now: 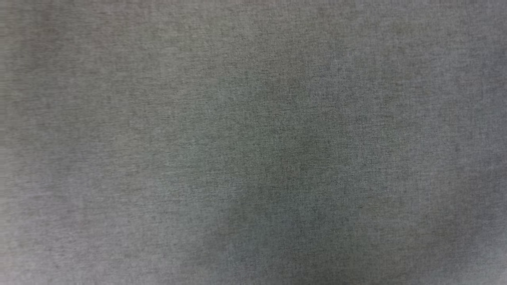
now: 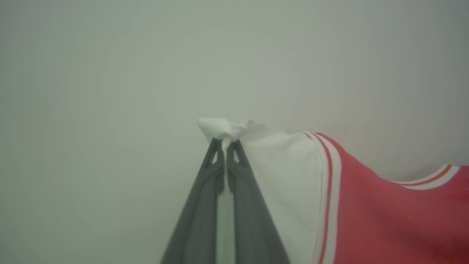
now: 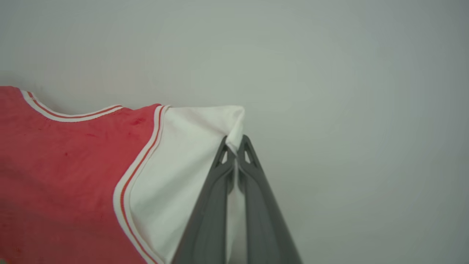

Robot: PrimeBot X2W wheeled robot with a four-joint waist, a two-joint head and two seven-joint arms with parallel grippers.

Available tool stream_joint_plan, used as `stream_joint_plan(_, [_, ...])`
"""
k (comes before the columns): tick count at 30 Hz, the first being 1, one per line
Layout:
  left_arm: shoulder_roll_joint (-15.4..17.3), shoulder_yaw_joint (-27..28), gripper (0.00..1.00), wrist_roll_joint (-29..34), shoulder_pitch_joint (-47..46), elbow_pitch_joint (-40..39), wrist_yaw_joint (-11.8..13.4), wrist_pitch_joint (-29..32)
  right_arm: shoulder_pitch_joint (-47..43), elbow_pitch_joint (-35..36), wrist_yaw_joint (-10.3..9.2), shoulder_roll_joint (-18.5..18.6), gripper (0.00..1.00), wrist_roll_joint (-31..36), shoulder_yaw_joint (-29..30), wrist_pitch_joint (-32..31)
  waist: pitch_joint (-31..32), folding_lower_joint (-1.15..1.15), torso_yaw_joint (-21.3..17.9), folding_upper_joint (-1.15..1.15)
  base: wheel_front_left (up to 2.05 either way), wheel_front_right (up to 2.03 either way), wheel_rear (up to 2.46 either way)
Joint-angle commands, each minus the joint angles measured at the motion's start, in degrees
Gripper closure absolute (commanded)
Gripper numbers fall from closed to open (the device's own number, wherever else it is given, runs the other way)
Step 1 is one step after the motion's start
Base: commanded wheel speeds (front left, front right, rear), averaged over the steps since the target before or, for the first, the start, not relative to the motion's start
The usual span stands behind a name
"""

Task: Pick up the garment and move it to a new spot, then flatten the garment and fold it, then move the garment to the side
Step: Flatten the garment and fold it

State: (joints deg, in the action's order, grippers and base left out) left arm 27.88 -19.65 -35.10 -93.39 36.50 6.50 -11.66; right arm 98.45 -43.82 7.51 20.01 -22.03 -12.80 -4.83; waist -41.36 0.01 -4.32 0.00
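Observation:
In the left wrist view my left gripper (image 2: 225, 143) is shut on a bunched corner of the garment's white sleeve. The garment (image 2: 384, 216) runs off to the right, red with striped trim and a curved collar edge. In the right wrist view my right gripper (image 3: 235, 141) is shut on the other white sleeve's edge. There the garment (image 3: 62, 165) spreads to the left, red body beside the white sleeve. The printed side cannot be seen.
A grey woven cloth surface (image 1: 253, 142) spans the head view, with a soft darker shadow near its middle. Behind the garment in both wrist views lies a plain pale grey background (image 2: 110, 91).

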Motion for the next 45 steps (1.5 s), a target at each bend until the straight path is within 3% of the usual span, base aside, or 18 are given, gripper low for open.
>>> stream_joint_plan(1, [-0.20,0.33,1.00,-0.65,1.94,-0.28,-0.45,-0.74,-1.19,-0.15,-0.04,0.89,1.00,-1.29,-1.00,0.39,0.89,-0.01,0.58,0.00,0.00,0.00,0.00])
stream_joint_plan(6, [0.32,2.15,1.00,-2.76,10.01,-1.20,-1.81,-2.52,-8.34,1.31,-0.04,3.36,1.00,-6.20,-6.56,0.55,4.48,-0.01,1.31,0.00,0.00,0.00,0.00])
stream_joint_plan(11, [0.77,4.99,1.00,-4.92,23.39,-4.32,-2.73,-3.39,-21.60,6.06,-0.05,6.26,1.00,-11.26,-10.55,0.65,11.22,-0.01,1.53,0.00,0.00,0.00,0.00])
stream_joint_plan(18, [-0.33,10.02,1.00,-5.96,48.63,-14.85,-0.96,-3.62,-44.36,14.29,-0.04,7.64,1.00,-15.34,-10.51,-1.33,21.17,-0.01,1.39,0.00,0.00,0.00,0.00])
stream_joint_plan(29, [-2.76,9.46,1.00,-7.16,83.81,-25.03,3.96,-2.35,-76.30,23.10,-0.05,5.22,1.00,-17.87,-1.00,-6.54,33.11,-0.01,0.94,0.00,0.00,0.00,0.00])
stream_joint_plan(43, [-3.66,3.89,1.00,-6.16,104.92,-29.97,8.24,1.57,-108.21,31.89,-0.05,-5.60,1.00,-11.31,14.80,-12.89,41.45,-0.01,2.85,0.00,0.00,0.00,0.00])
stream_joint_plan(44, [-3.65,3.52,1.00,-5.96,105.84,-30.09,8.51,1.83,-109.69,32.60,-0.05,-5.92,0.97,-9.93,15.61,-13.31,41.64,-0.01,2.92,0.00,0.00,0.00,0.00])
stream_joint_plan(45, [-3.58,3.15,1.00,-5.70,106.49,-30.22,8.73,1.90,-110.78,33.25,-0.05,-6.29,0.78,-8.62,16.29,-14.08,41.70,-0.01,2.99,0.00,0.00,0.00,0.00])
